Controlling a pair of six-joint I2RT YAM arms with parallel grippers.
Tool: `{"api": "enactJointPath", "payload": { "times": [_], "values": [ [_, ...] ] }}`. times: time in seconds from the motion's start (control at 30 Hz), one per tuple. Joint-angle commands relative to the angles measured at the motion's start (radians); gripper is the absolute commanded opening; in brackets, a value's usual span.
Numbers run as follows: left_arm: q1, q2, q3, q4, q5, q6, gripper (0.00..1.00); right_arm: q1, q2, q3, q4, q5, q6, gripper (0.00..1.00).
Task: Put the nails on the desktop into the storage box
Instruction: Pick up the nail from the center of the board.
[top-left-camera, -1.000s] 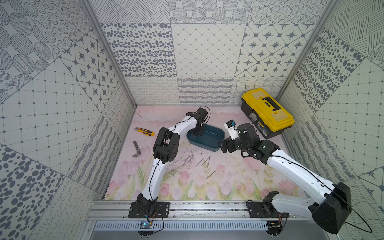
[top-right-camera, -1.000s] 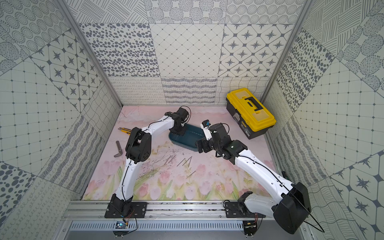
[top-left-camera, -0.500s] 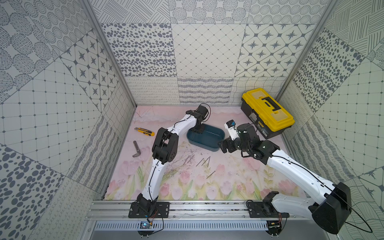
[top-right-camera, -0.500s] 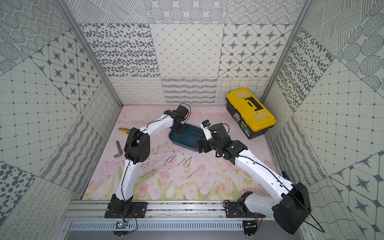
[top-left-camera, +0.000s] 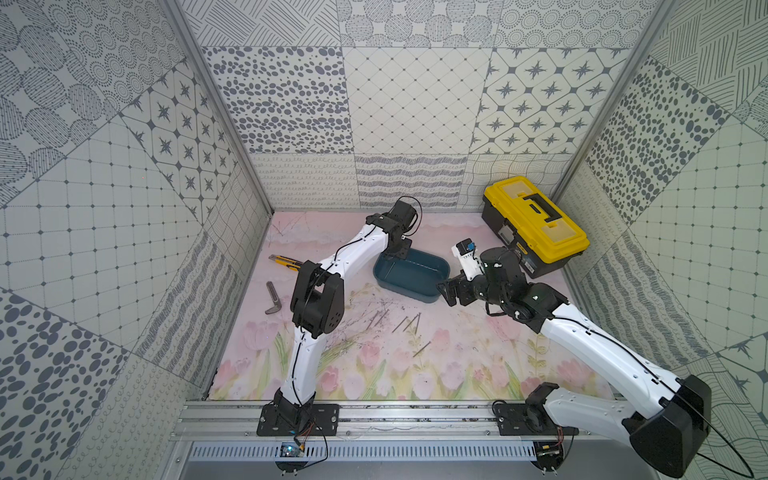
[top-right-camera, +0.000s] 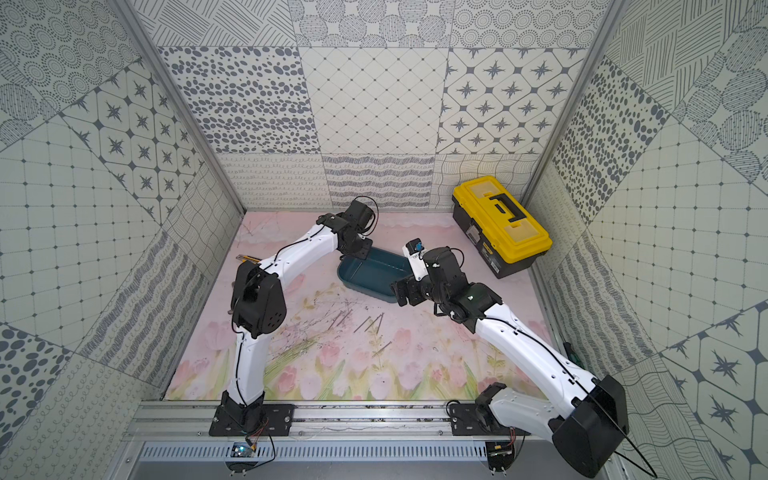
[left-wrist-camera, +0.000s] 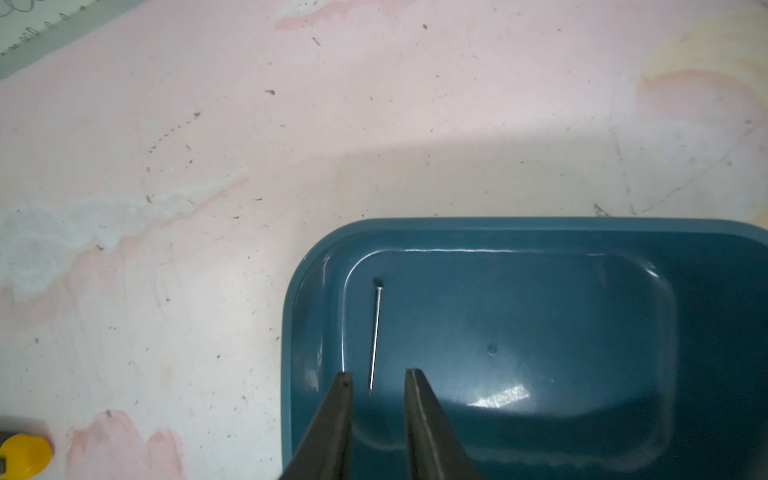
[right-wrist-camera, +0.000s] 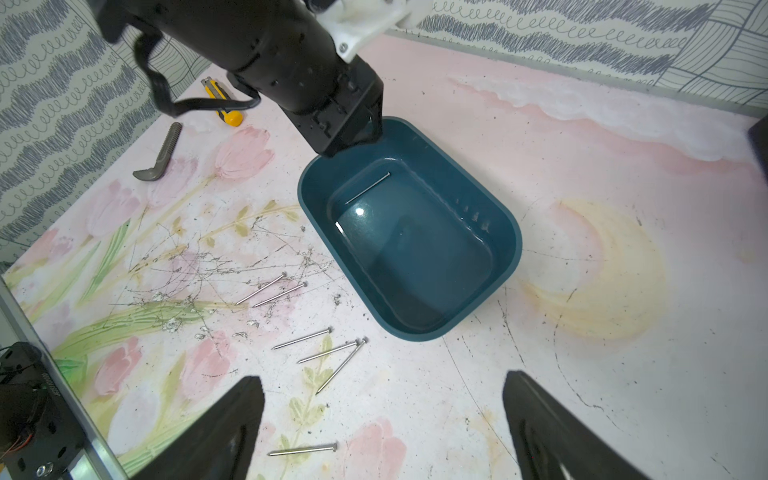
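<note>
Evidently the flat pale pink tabletop (top-left-camera: 465, 357), printed with tulips and scuffed dark in the middle, carries everything in play.

The white left arm (top-left-camera: 353, 249) reaches from the front rail far towards the back wall. Its elbow is raised and its wrist bends down over the far-left corner of the shallow dark teal plastic storage box (top-left-camera: 415, 291). That low pose looks chosen so a nail falls only a short way and stays inside.

The white right arm (top-left-camera: 582, 340) stretches in from the other side, its wrist held just beside the box's right end. It seems to wait clear of its partner while facing the loose nails.

The box itself stands just behind those nails, which keeps each trip short.

The left pincer (left-wrist-camera: 379, 372) has its jaws slightly parted and holds nothing. The right pincer (right-wrist-camera: 383, 377) is spread wide and empty above the tabletop.

One thin grey metal nail (left-wrist-camera: 376, 336) lies flat on the box floor along the wall below the left jaws. Six more thin straight dark grey nails (right-wrist-camera: 302, 338) lie on the tabletop near the box's front wall. Two lie side by side, three are bunched, and one lies apart nearer the rail.
</note>
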Motion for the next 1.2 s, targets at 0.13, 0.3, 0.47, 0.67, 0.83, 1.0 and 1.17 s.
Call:
{"api": "enactJointPath", "payload": {
  "times": [0.13, 0.3, 0.47, 0.67, 0.83, 1.0, 1.17],
  "values": [
    [-0.012, -0.287, -0.207, -0.103, 0.060, -0.094, 0.30, 0.007, -0.013, 0.021, 0.048, -0.140, -0.045, 0.97],
    [-0.013, -0.439, -0.358, -0.151, 0.111, -0.169, 0.29, 0.051, -0.001, 0.042, 0.029, -0.202, -0.044, 0.97],
    [-0.030, -0.603, -0.576, -0.112, 0.132, -0.237, 0.29, 0.139, 0.014, 0.040, 0.011, -0.179, -0.048, 0.97],
    [-0.057, -0.701, -0.785, -0.029, 0.165, -0.303, 0.29, 0.236, 0.022, 0.017, 0.009, -0.167, -0.057, 0.97],
    [-0.084, -0.688, -0.860, 0.026, 0.198, -0.287, 0.29, 0.261, 0.019, -0.012, 0.027, -0.169, -0.039, 0.97],
    [-0.085, -0.642, -0.909, 0.078, 0.230, -0.240, 0.29, 0.268, 0.012, -0.029, 0.043, -0.166, -0.030, 0.97],
    [-0.085, -0.593, -0.922, 0.133, 0.240, -0.206, 0.29, 0.268, 0.011, -0.035, 0.054, -0.156, -0.027, 0.97]
  ]
}}
